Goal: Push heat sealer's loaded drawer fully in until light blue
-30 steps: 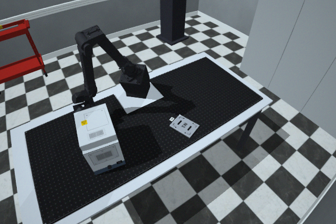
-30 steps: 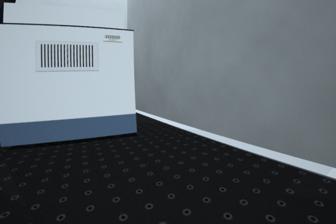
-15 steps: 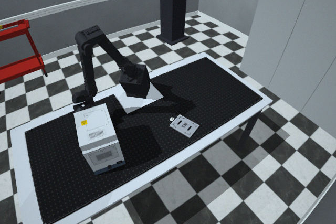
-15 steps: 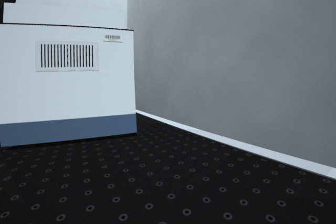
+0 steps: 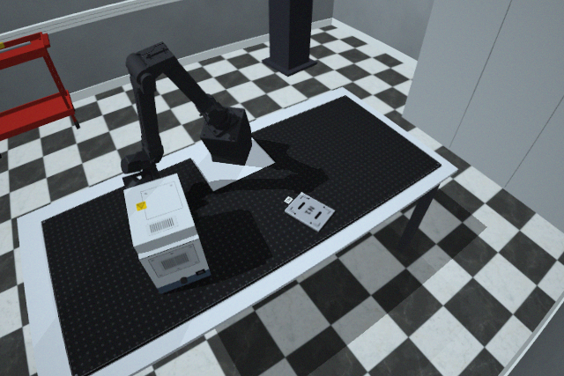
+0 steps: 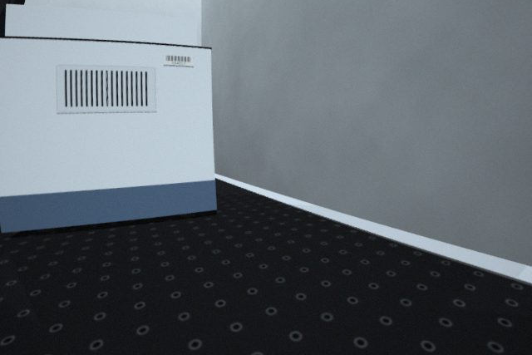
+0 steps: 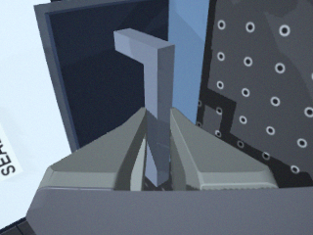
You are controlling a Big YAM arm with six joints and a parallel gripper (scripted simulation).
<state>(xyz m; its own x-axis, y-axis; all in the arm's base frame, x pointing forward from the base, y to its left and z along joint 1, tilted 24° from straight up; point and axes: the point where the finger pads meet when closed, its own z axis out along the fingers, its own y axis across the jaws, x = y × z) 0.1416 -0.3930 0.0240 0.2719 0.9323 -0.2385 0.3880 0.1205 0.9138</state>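
Observation:
The white heat sealer (image 5: pixel 157 208) (image 6: pixel 107 140) stands upright at the front left of the black mat (image 5: pixel 345 153) (image 6: pixel 300 291). Its vented face is turned toward the left end of the mat. I see no drawer standing out from it and cannot tell the colour of its light. My gripper (image 7: pixel 158 117) is shut on a grey L-shaped handle (image 7: pixel 159 72). The handle stands on a dark square panel with a grey rim (image 7: pixel 105 72) (image 5: pixel 226 137). The panel is on the heat sealer's side toward the back of the mat. A pale blue strip (image 7: pixel 186 39) shows beside the panel.
A grey slotted plate (image 5: pixel 309 210) lies on the mat right of the middle. A red rack (image 5: pixel 27 112) stands on the floor at the far left, and a black pedestal (image 5: pixel 290 17) at the back. Grey wall panels (image 5: pixel 492 67) rise on the right.

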